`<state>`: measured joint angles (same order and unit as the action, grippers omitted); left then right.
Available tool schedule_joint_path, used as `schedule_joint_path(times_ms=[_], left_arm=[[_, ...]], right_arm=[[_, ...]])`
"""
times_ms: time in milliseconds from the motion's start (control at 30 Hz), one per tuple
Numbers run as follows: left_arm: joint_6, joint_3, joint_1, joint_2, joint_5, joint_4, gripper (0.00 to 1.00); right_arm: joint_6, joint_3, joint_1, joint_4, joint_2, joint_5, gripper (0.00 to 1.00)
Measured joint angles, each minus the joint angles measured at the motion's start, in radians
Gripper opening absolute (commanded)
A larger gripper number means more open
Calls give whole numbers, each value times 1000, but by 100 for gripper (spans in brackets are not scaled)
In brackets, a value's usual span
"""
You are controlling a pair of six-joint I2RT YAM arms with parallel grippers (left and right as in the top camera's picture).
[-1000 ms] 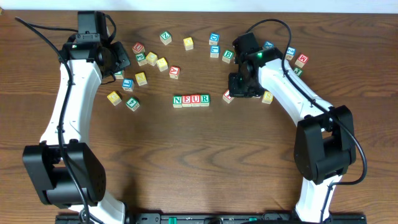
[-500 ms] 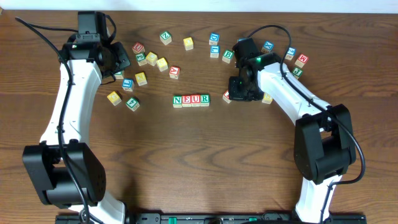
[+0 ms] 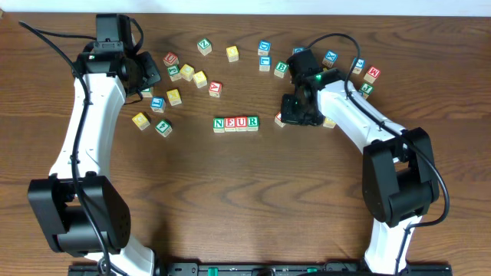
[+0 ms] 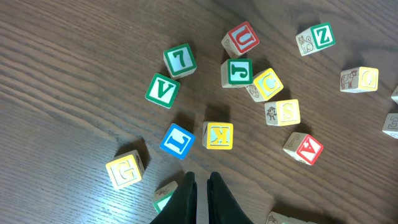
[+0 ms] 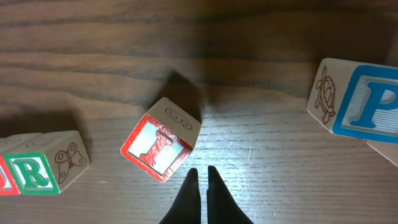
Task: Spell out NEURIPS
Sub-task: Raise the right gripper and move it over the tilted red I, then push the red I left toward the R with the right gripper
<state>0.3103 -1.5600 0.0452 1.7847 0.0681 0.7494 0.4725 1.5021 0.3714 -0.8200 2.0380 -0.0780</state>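
DONE: NEUR row [image 3: 235, 123] lined up mid-tabletop [image 3: 253, 192], four of seven | RIGHT: right jaws closed, empty, tips just beside tilted red-framed cube [image 5: 160, 140], likely the I, loose right of the row | LEFT TO PLACE: I, blue P cube [image 5: 367, 99] nearby, yellow S cube [image 4: 287, 112] farther off | LEFT: left jaws closed, empty, hovering near the S
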Motion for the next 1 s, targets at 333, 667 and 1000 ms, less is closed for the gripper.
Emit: schedule_joint_path(times_ms=[333,667,1000], left_arm=[[0,0,0,0,0,2,9],[0,0,0,0,0,2,8],[0,0,0,0,0,2,8]], right_arm=[[18,-6,0,28,64,-2,1],[21,-7,0,113,76,-3,1],[9,-7,0,182,80,-3,1]])
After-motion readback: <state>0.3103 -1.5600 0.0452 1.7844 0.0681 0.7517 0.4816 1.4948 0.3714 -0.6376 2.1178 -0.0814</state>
